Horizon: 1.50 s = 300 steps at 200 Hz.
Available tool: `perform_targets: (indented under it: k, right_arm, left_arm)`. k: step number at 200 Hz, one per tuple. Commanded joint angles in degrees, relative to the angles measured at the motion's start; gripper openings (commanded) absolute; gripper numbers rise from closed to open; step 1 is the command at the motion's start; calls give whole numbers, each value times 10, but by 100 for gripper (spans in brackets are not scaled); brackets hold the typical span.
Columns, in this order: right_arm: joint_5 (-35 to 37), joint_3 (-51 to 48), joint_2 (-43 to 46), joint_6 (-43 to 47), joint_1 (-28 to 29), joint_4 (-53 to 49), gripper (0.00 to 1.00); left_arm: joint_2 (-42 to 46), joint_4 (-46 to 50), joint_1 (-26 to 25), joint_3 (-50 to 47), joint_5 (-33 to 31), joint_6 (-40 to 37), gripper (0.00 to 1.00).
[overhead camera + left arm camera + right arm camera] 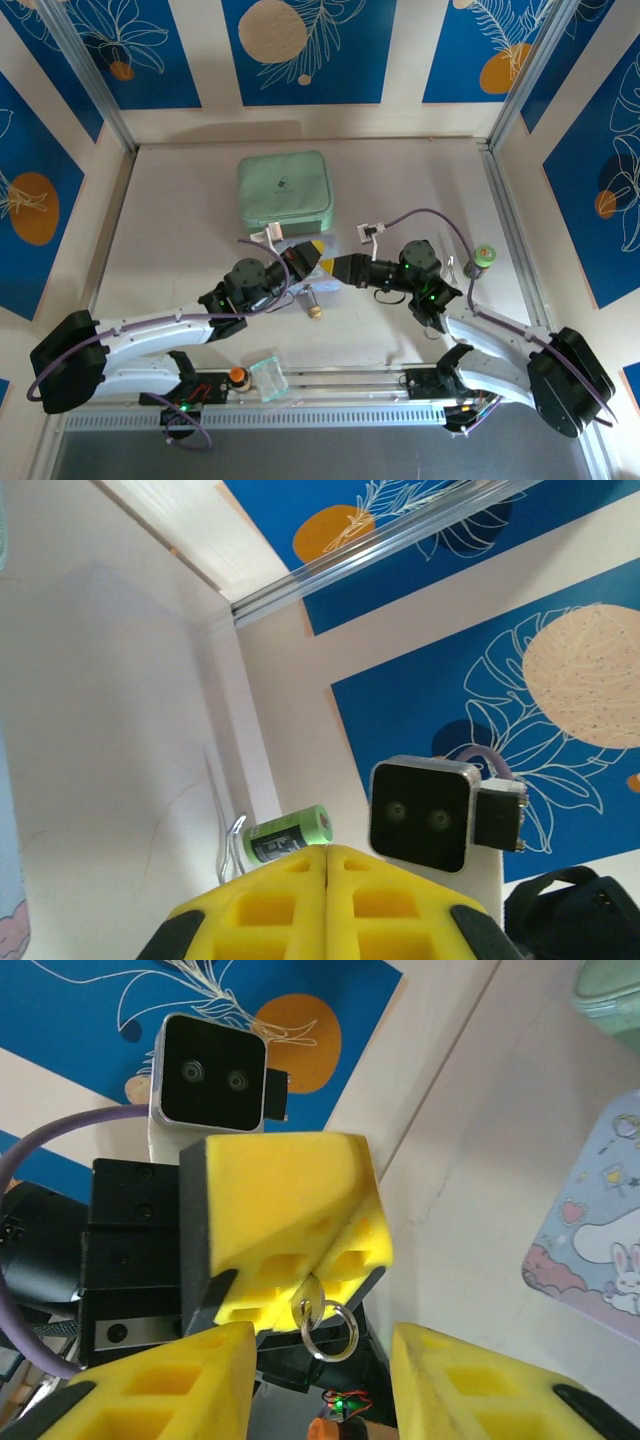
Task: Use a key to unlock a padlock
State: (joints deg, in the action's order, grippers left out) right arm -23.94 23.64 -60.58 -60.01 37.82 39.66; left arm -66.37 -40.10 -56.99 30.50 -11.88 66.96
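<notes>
Left gripper (300, 1280): pitted yellow foam pads are clamped on the key (308, 1310). The key is thin and silver; its blade is hidden, and a wire ring (330, 1335) is hung from it. The padlock (314, 308), a brass speck, is seen on the table (180, 230) just beneath; its shackle is indistinct. Right gripper (338, 268): foam fingers are spread apart.

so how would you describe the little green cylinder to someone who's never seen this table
Start at the table's right edge, along the metal frame rail. About halfway along it, just inside, sits a small cylinder. It is bright green with a dark printed label, unlike the thin silver wire tool beside it and the far larger, pale mint square case.
</notes>
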Motion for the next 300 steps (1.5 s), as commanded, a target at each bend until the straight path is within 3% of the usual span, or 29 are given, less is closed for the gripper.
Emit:
perform_targets:
  k: [1, 20, 47, 75, 94, 119, 125, 137, 145, 152, 158, 190, 204, 248, 277, 300]
  right_arm:
    - [-13, 20, -16, -13, 8, 72, 33]
    - [-11, 22, -28, -19, 9, 86, 30]
    - [-11, 28, -44, -20, 9, 94, 14]
    - [-7, 23, -53, -29, 3, 110, 12]
    - [-10, 22, -51, -27, 2, 107, 4]
    - [-9, 17, -44, -22, 1, 88, 1]
    - [-7, 14, -40, -19, 1, 80, 1]
    - [-2, 10, -30, -11, 1, 52, 1]
    - [2, 9, -22, -3, 1, 25, 1]
    - [7, 9, -14, 7, 1, -3, 1]
    - [13, 9, -7, 15, 0, -30, 1]
    - [29, 9, 22, 47, -9, -137, 1]
    - [43, 8, 37, 68, -8, -188, 1]
    - [78, -12, 95, 108, -6, -291, 1]
    - [87, -33, 116, 119, -9, -325, 1]
    - [82, -52, 125, 123, -9, -324, 0]
  left_arm:
    - [4, -38, 2, 18, 14, -7, 0]
    - [1, -51, 2, 11, 15, -1, 0]
    - [-7, -63, 2, 9, 23, 9, 0]
    - [-8, -61, 2, 7, 25, 11, 0]
    - [-4, -54, 2, 3, 20, 12, 0]
    - [-1, -55, 2, -5, 8, 15, 0]
    - [1, -58, 3, -8, 5, 14, 15]
    - [6, -64, 4, -14, -5, 3, 57]
    - [14, -66, 4, -18, -15, -14, 81]
    - [25, -54, 5, -19, -25, -24, 94]
    - [36, -29, 5, -16, -35, -32, 100]
    - [95, 281, 7, 61, -86, -57, 100]
    - [104, 362, 7, 79, -98, -55, 100]
    - [72, 470, -1, 108, -28, -77, 94]
    - [39, 523, -29, 105, -54, -57, 91]
    - [10, 496, -63, 75, -92, -7, 80]
